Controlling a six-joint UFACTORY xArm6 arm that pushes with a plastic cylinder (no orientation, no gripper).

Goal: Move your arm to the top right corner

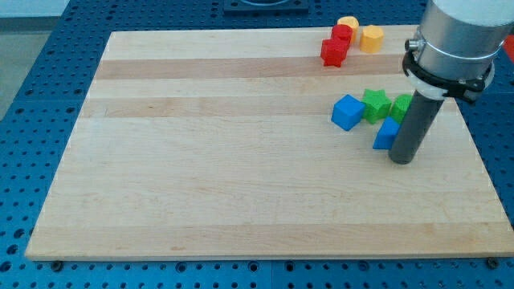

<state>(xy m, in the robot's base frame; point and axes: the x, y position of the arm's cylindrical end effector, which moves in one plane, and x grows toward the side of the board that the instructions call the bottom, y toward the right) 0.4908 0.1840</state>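
My dark rod comes down at the view's right, and my tip (403, 159) rests on the wooden board (241, 185). It sits just right of and below a blue block (386, 134) that the rod partly hides. A blue cube (348, 111) lies to the left of it, with a green star-shaped block (375, 104) beside it and another green block (401, 106) partly behind the rod. Near the view's top right are a red block (334, 51), a smaller red block (343, 34), a yellow block (348, 22) and a yellow hexagonal block (371, 38).
The board lies on a blue perforated table (48, 48). The arm's grey cylindrical body (454, 40) hangs over the board's top right corner. The board's right edge (482, 168) is some way to the right of my tip.
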